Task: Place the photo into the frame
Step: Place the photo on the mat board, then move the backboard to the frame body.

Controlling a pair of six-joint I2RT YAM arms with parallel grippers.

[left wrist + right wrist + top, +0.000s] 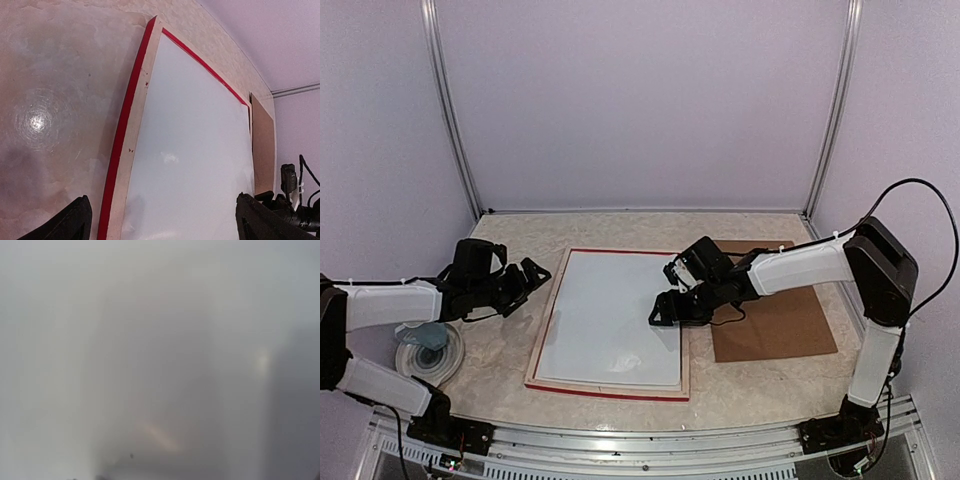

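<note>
The left tool [527, 285], left of centre in the overhead view, was spread wide and held nothing. Its dark fingertips [75, 220] were cut off at the bottom corners of its own camera's view. The right tool [665, 302] sat low over the right edge of the photo [610, 315]. Whether its jaws were wide or narrow could not be told, since its own camera gave only a grey-white blur. The photo lay flat inside the frame [543, 330] at the middle of the table [620, 225], plain white side up, its other side hidden. The frame was a rectangle of pale wood rimmed in glossy red. A flat brown board [775, 325] lay at centre right, partly under the right arm. The table looked mottled beige, like stone, with a slight sheen.
</note>
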